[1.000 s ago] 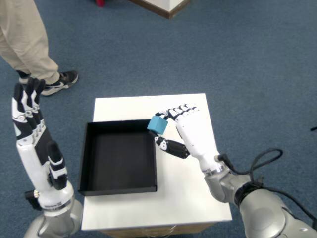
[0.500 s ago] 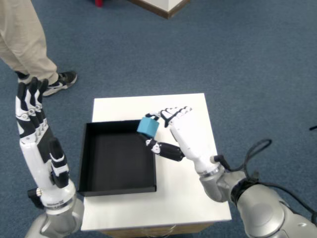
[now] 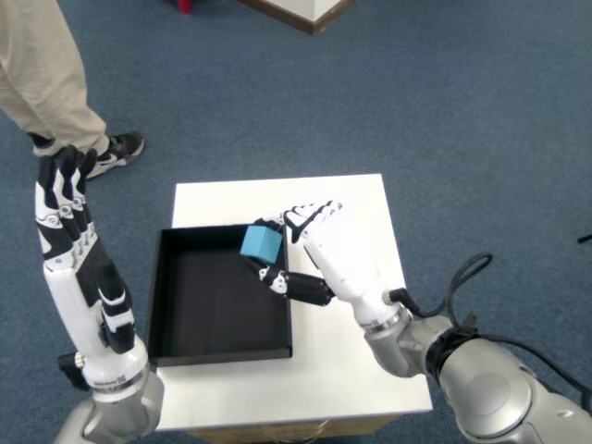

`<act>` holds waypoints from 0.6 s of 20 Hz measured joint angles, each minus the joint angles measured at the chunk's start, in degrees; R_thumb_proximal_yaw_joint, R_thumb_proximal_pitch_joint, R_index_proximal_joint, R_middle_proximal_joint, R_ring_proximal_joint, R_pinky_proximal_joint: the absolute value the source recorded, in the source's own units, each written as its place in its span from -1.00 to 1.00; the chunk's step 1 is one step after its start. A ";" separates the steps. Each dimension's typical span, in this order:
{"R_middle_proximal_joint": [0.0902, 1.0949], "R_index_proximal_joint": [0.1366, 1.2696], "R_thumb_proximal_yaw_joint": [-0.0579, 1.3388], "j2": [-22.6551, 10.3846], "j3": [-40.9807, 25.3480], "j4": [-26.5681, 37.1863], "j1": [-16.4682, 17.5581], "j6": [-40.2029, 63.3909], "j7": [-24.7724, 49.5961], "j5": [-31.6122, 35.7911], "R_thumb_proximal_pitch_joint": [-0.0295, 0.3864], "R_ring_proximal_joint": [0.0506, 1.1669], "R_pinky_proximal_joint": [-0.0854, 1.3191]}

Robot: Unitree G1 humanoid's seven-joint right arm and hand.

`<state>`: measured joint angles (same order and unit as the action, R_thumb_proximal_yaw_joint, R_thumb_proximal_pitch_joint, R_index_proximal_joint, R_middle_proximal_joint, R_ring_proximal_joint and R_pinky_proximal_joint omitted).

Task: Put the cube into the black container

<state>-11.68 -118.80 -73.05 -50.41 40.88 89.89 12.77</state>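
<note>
The cube (image 3: 261, 243), a light blue block, sits pinched between the fingertips and thumb of the right hand (image 3: 319, 254), lifted off the table and hanging over the upper right corner of the tray (image 3: 157, 305). It is tilted a little, one corner pointing down toward the tray floor. The hand is clamped on it: the black-tipped fingers (image 3: 301, 217) curl against its top right side, and the thumb (image 3: 287, 282) presses from below (its dark base segment lies across the tray's right wall).

The tray is the black container, square and shallow, with low upright walls and a bare dark floor. It rests on the left part of the table (image 3: 361, 199), a small white square top, its left wall close to the table's left edge. The right strip of the table beside the tray is bare white, and the right forearm crosses it from the lower right, with a black cable (image 3: 462, 277) looping out near the wrist.

The left hand (image 3: 69, 231) stands raised off to the left of the table, fingers straight and together, pointing up, holding nothing.

Around the table is blue carpet (image 3: 444, 111). At the upper left a person's leg (image 3: 42, 74) in tan trousers shows, with a black shoe (image 3: 116, 153) planted on the carpet just behind the left hand's fingertips.
</note>
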 measured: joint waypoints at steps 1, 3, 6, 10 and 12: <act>0.85 0.26 0.40 -0.03 0.10 0.23 -0.38 -0.56 -0.02 -0.13 -0.39 0.99 1.00; 0.85 0.25 0.39 -0.13 0.32 1.43 -1.03 -0.94 -0.18 -0.43 -0.39 0.98 0.99; 0.86 0.25 0.39 -0.17 1.16 3.47 -1.24 -2.82 -1.77 -0.96 -0.40 0.98 0.99; 0.89 0.25 0.38 -0.26 3.51 4.84 -2.09 -6.03 -5.24 -1.04 -0.42 0.99 0.99; 0.92 0.26 0.37 -0.28 5.03 5.25 -2.49 -7.58 -7.91 -1.04 -0.43 1.00 0.99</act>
<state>-11.96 -113.77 -67.80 -52.89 33.30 81.98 11.73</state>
